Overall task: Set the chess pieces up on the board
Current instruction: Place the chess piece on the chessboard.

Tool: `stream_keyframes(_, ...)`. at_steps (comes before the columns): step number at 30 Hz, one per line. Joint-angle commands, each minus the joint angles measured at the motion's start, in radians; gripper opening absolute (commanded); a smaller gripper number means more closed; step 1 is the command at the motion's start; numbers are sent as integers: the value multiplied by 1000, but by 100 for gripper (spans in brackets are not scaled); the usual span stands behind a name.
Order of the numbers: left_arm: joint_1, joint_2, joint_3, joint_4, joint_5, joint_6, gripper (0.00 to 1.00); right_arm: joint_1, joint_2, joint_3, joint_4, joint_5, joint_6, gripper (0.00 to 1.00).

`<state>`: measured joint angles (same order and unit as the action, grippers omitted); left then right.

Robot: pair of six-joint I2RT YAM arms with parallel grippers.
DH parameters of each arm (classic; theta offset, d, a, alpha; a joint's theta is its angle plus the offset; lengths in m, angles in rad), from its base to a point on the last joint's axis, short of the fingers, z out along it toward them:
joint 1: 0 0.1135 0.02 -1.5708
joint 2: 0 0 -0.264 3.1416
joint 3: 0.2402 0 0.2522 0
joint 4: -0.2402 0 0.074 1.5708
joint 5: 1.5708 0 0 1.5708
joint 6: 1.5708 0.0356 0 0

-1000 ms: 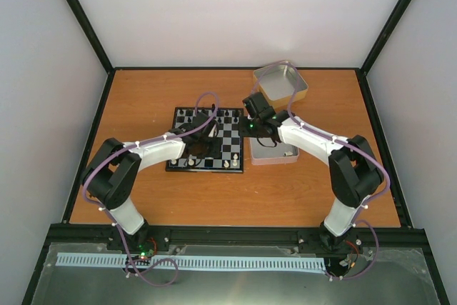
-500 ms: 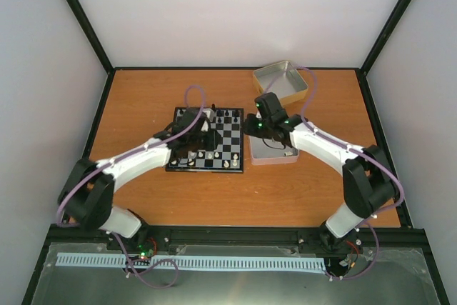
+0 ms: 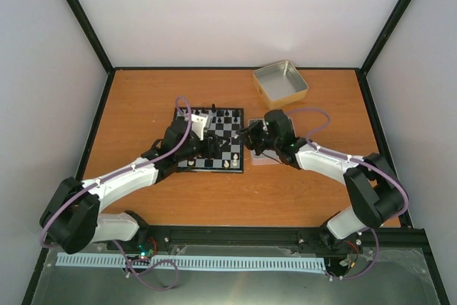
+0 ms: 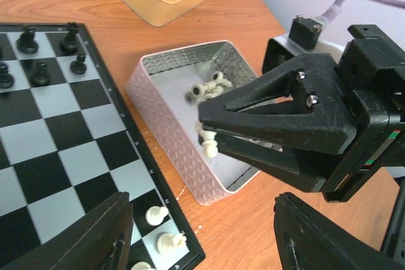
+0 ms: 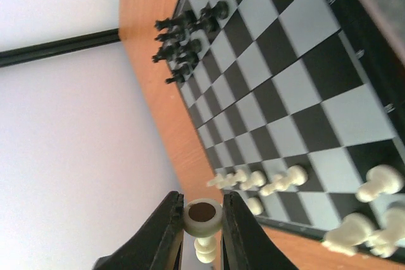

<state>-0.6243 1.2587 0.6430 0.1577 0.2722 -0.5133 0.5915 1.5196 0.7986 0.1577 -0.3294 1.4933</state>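
**Held piece likely to be set down crooked; grippers crowded close together**

The held piece (image 5: 202,216) is pinched between the narrowly set fingers of the right gripper (image 5: 202,210). Its base is turned back toward the wrist camera, so it is not carried upright. It is held just off the right edge of the board (image 4: 57,137), above the near wall of the patterned tin (image 4: 161,124), and has not yet been brought over a square.

Of the cream chess pieces (image 5: 278,181), several are stood in the near rows, and more are left loose in the patterned tin. The black pieces (image 5: 190,30) are grouped on the far rows. A yellow tin (image 3: 280,81) is placed well apart on the table (image 3: 143,98).

The left gripper (image 4: 201,219) is spread wide with nothing between its fingers. It is hung well above the board, short of the near-right corner, with the cream pieces well below.

Risks, as judged:
- If the piece is released at this tilt, it is expected to land on its side and roll, since a flat base is needed for it to stand.
- The grip is taken on a very small part, so the piece could be twisted out or dropped back into the tin by any jolt.
- Both grippers are packed close together, so standing pieces could be knocked by either finger set, or the two grippers could be brought into contact.
- The patterned tin could be nudged into the board by the right arm above it.
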Motion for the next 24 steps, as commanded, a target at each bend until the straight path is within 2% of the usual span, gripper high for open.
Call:
stream_keyframes(1, -9, 10, -6, 127, 80, 36, 62, 32, -44, -17, 127, 9, 250, 15)
stream_keyframes(4, -9, 24, -1, 154, 106, 16, 55, 51, -41, -18, 128, 8, 302, 15)
stream_keyframes(6, -8, 41, 9, 160, 120, 1, 47, 59, -39, -20, 145, 7, 328, 15)
stream_keyframes(11, -9, 49, 14, 162, 81, -28, 32, 70, -31, -9, 161, -8, 343, 15)
stream_keyframes(24, -9, 46, 7, 176, -2, -50, 22, 85, -12, -13, 200, -44, 351, 14)
